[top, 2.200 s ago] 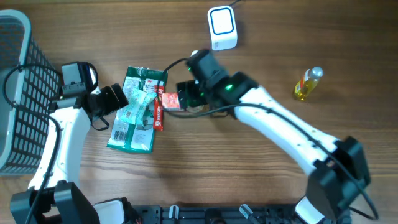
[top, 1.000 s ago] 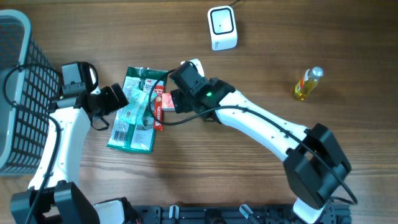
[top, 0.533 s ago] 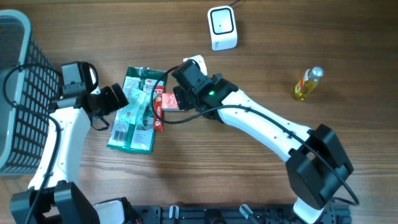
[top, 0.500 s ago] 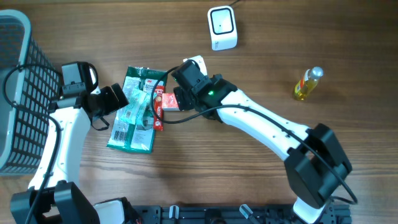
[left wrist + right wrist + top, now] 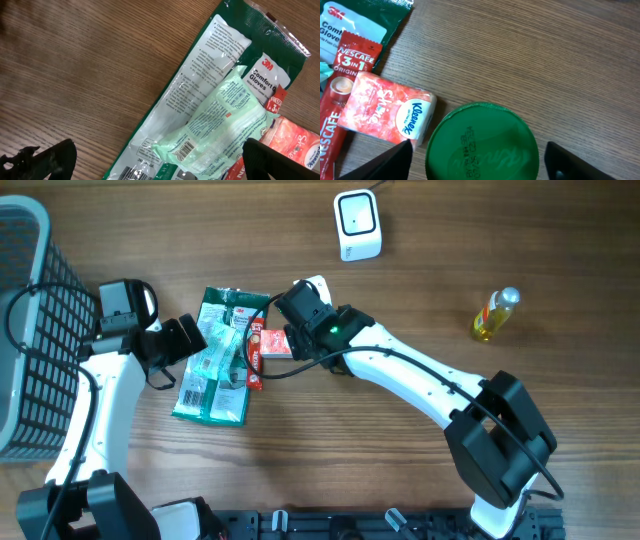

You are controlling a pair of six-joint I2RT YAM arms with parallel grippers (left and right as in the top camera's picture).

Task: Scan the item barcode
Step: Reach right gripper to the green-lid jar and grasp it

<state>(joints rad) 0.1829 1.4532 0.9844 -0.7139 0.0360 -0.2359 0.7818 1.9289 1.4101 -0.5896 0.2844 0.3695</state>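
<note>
**Right arm starts to close on green-lidded tub**

The round tub with a green plastic lid (image 5: 482, 137) stands on the wooden table (image 5: 400, 470) at the right edge of the pile. From overhead it is almost hidden beneath the right gripper (image 5: 477, 148). That gripper, which came down toward the table over the last two seconds, now straddles the lid. Its jaws have just begun to draw in from their widest, but both fingers remain clear of the rim, so nothing is held yet. The pick-up looks to be starting, with the scan itself yet to come. Only a stamped code shows on the lid, and no barcode is visible.

The pink Kleenex tissue pack (image 5: 387, 110) lies just beside the lid, so the finger on that side has a narrow gap to work in. On the other side the wood is bare. Beyond the tissues lie a red Nescafé sachet (image 5: 345, 85) and a dark green 3M glove packet (image 5: 200, 95).

The left gripper (image 5: 157, 150) has not moved; it hovers spread wide over the packets and holds nothing.

Open table runs from the tub up to the white barcode scanner (image 5: 357, 225). The yellow bottle (image 5: 495, 315) and the black wire basket (image 5: 40, 330) sit well apart.
</note>
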